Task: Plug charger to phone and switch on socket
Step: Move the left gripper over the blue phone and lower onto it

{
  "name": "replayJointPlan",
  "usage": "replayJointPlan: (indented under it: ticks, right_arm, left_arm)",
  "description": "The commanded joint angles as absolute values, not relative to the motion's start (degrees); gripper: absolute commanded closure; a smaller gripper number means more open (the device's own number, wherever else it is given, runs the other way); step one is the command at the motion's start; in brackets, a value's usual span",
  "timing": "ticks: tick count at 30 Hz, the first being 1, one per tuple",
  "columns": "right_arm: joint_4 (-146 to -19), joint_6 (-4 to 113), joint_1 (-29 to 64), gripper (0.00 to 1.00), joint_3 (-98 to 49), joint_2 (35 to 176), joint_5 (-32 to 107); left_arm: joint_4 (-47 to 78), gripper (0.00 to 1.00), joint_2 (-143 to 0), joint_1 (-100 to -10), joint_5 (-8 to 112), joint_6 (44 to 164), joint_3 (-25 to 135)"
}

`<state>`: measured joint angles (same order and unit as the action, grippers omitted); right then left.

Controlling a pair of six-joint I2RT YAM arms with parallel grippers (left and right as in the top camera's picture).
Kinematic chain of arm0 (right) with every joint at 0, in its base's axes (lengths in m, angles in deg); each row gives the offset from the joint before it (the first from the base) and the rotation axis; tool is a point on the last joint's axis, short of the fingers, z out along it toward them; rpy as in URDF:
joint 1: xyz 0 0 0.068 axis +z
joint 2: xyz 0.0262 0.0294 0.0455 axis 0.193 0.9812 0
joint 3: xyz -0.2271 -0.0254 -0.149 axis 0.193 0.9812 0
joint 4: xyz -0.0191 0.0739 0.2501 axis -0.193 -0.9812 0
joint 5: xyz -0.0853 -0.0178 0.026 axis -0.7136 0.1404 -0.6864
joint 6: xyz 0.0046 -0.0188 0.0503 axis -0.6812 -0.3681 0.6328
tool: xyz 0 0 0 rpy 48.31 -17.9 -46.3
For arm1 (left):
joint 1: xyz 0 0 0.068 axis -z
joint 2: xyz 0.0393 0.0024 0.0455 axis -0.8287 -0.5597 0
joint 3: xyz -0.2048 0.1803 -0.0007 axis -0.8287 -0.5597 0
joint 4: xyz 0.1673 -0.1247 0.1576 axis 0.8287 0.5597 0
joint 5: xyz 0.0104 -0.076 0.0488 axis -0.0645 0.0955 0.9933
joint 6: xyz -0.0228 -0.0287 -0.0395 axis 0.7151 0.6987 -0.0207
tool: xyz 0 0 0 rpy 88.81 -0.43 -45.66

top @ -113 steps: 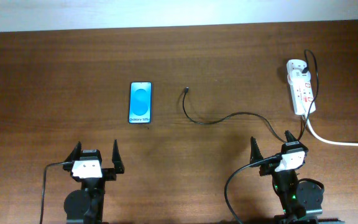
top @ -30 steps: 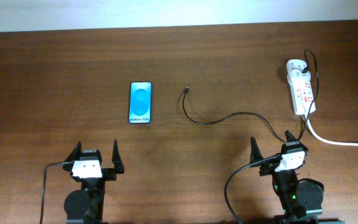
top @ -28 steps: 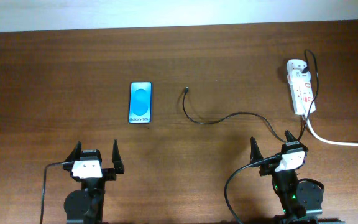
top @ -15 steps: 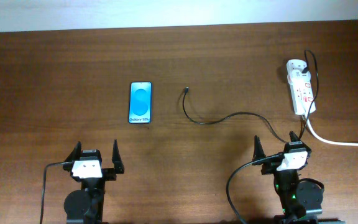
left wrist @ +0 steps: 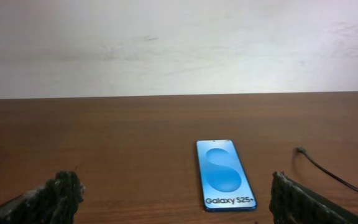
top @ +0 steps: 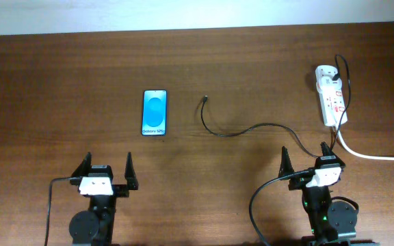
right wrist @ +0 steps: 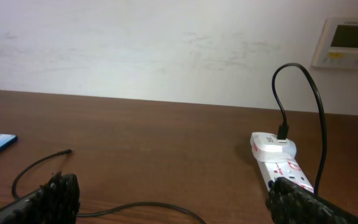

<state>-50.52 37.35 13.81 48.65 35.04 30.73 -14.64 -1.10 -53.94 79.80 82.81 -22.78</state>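
One phone [top: 155, 113], ahead of left gripper [top: 107, 161]

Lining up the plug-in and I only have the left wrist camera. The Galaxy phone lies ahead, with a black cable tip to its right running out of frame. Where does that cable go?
Observer: The charger cable curves away to the right, then loops up into a white adapter on the far end of the power strip.
Operator: Which arm is closer to that strip?
Observer: The right gripper. It sits open just short of the strip's near end, and the cable passes close by it.
Operator: Anything else by the strip?
Observer: A thick white cord leaves its near end and runs right, out of the overhead view.
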Motion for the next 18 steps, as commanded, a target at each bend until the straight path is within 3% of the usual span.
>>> replayJointPlan:
  ticks: [1, 7, 18]
  right_arm:
    - [-50.71, 37.57, 14.11, 0.01, 44.13, 36.07, 31.41]
    - [-55.35, 37.55, 14.11, 0.02, 30.95, 48.24, 31.43]
    - [-76.7, 37.55, 14.11, 0.02, 4.89, 67.37, 31.47]
  left_arm:
    - [-15.01, 0.01, -2.56, -54.25, 76.15, 82.11, -21.99]
    - [-14.93, 0.01, -11.87, -54.25, 75.28, 82.11, -14.84]
    - [-5.62, 0.01, -41.44, -54.25, 71.65, 82.09, 9.13]
